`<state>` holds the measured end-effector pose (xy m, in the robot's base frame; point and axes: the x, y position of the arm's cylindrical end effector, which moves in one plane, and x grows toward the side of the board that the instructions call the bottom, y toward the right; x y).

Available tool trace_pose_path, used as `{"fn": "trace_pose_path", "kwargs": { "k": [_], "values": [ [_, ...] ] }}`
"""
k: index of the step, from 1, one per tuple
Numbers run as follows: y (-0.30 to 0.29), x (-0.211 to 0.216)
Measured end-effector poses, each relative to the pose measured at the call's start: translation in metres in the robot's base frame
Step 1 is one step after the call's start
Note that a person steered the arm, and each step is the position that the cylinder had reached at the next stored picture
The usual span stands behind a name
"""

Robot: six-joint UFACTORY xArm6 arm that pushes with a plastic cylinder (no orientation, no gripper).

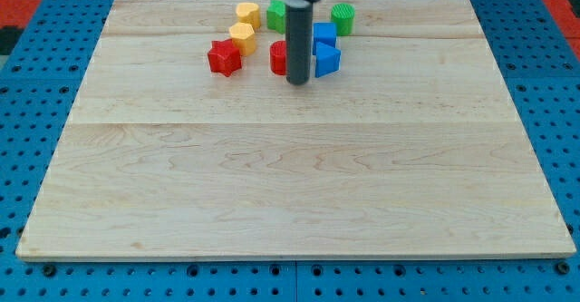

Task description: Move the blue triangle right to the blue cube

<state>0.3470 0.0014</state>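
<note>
The blue triangle [327,59] lies near the view's top, just below and touching the blue cube [324,34]. My tip [297,81] rests on the wooden board just left of the blue triangle and a little below it. The rod hides part of a red block [278,57] behind it.
A red star-shaped block [224,57] lies at the left. A yellow block [241,37] and another yellow block [247,14] sit above it. A green block [276,14] sits left of the rod, a green cylinder [343,18] at the top right. The wooden board [290,184] lies on blue pegboard.
</note>
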Motion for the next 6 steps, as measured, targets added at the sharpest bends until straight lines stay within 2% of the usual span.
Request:
{"fn": "trace_pose_path", "kwargs": {
  "k": [1,4,5,6],
  "values": [
    [0.001,-0.007],
    [0.053,-0.008],
    [0.08,-0.021],
    [0.068,-0.04]
  ]
}}
